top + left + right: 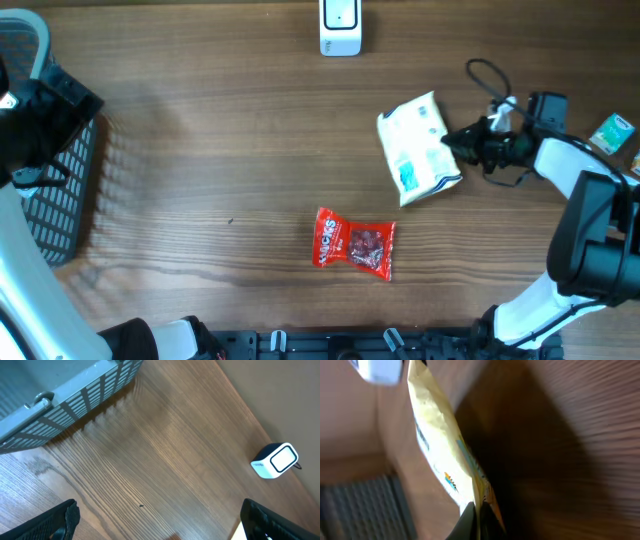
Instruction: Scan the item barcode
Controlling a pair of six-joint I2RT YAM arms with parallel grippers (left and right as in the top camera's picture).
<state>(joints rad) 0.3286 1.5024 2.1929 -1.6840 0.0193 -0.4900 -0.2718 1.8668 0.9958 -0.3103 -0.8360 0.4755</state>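
From above, the wooden table (200,150) shows long grain lines. The white bag (420,150), a soft, crinkled pouch with blue print, lies right of the middle, and the right gripper (463,140) is clenched on its right edge. I judge the pick-up step is in hand. The next move calls for letting go of the bag on the table and gripping it anew, before carrying it to the scanner (340,28), a small white box with rounded corners at the far edge, with the barcode turned to its window; I cannot see the barcode. A glossy red packet (355,243) lies nearer, apart from the bag. A dark basket (70,200) with mesh walls stands at the left.

In the left wrist view, the left gripper (160,510) is released, its black fingers (50,522) wide apart above bare wood, holding nothing.

In the right wrist view, the bag is seen edge-on, thin and pale yellow in this light, pinched between the dark fingertips (470,522) at the bottom.
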